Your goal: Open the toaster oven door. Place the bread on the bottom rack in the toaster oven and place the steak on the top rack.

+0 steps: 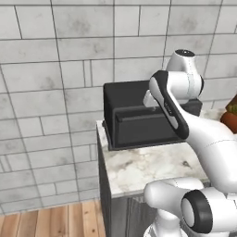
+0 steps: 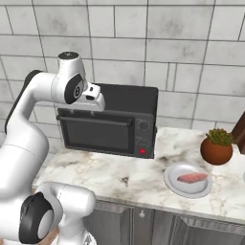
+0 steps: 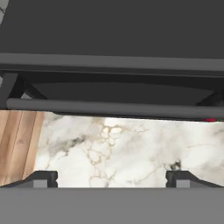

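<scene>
Black and boxy, the toaster oven (image 1: 132, 113) sits on the marble tabletop (image 1: 139, 169) in our left base view; our arm hides where the hand meets its top front edge.

From the right base view we see the hand (image 2: 95, 103) above the toaster oven door (image 2: 98, 131), which looks closed, its handle (image 2: 95, 120) just below the hand. A steak (image 2: 193, 178) lies on a white plate (image 2: 187, 187), well off to the hand's right, near a potted plant (image 2: 217, 147).

Our hand view looks down past the handle (image 3: 109, 107) to marble, fingertips (image 3: 43, 177) spread wide, gripping nothing.
</scene>
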You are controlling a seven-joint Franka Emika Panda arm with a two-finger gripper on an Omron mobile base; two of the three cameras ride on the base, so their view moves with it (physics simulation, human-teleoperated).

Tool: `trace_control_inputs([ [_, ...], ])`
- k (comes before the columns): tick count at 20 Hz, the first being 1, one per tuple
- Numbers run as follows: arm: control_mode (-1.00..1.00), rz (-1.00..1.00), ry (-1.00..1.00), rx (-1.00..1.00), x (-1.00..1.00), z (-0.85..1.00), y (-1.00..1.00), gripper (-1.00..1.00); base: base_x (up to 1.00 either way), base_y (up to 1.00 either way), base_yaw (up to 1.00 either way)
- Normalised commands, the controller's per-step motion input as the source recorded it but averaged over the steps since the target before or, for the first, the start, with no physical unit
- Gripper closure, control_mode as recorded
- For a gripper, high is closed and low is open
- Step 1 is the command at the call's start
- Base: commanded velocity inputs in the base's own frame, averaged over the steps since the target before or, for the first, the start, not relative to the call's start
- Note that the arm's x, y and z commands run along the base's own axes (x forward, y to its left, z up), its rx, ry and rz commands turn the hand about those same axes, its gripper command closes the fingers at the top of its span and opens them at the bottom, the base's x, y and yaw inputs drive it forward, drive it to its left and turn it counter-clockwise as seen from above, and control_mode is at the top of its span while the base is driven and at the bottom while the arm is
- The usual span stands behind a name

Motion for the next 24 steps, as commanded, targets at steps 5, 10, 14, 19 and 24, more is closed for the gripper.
trace_control_inputs([
  [5, 1.00, 0.00, 0.00, 0.00, 0.00, 0.00, 0.00, -1.00, 0.16, -0.54, -0.03],
  [10, 1.00, 0.00, 0.00, 0.00, 0.00, 0.00, 0.00, -1.00, 0.21, -0.53, -0.05],
  [14, 1.00, 0.00, 0.00, 0.00, 0.00, 0.00, 0.00, -1.00, 0.29, -0.44, -0.06],
  [19, 1.00, 0.00, 0.00, 0.00, 0.00, 0.00, 0.00, -1.00, 0.34, -0.42, -0.04],
  [24, 1.00, 0.00, 0.00, 0.00, 0.00, 0.00, 0.00, -1.00, 0.34, -0.55, -0.04],
])
